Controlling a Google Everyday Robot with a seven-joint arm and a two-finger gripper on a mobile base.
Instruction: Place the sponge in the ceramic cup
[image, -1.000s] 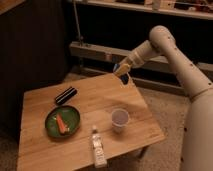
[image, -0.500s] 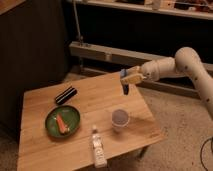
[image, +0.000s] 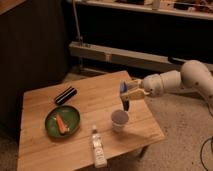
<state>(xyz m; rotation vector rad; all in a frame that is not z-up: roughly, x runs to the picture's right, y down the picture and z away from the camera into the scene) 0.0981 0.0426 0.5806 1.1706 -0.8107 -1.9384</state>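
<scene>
**Just above the cup, sponge held in the claw**

Broadly, a wooden table (image: 95, 100) filled the middle of the scene. It stood on a speckled floor (image: 185, 135), with a dark wall and a long pale rail (image: 125, 56) behind it. The robot's pale arm (image: 185, 79) reached in from the right, over the table's right edge.

A green plate (image: 73, 115) sat on the left half of the table with a small orange piece of food (image: 61, 124) lying on it. A clear bottle (image: 97, 148) lay on its side near the front edge, between the plate and the cup but closer to the viewer. A black ribbed bar (image: 65, 95) lay behind the plate, towards the back left, well apart from everything else.

The cup (image: 119, 120) stood upright near the right front part of the table, its mouth open and uncovered. Nothing on the table stood close to it; the bottle's cap was the nearest thing, just to its left.

The gripper (image: 131, 93) hung in the air above the cup and slightly behind it, not touching it. Its fingers were closed narrowly on the blue sponge (image: 123, 88), which showed at the claw's left end, off the table and clear of the cup's rim. A dark shape hung below the claw towards the cup; what it was could not be told.
</scene>
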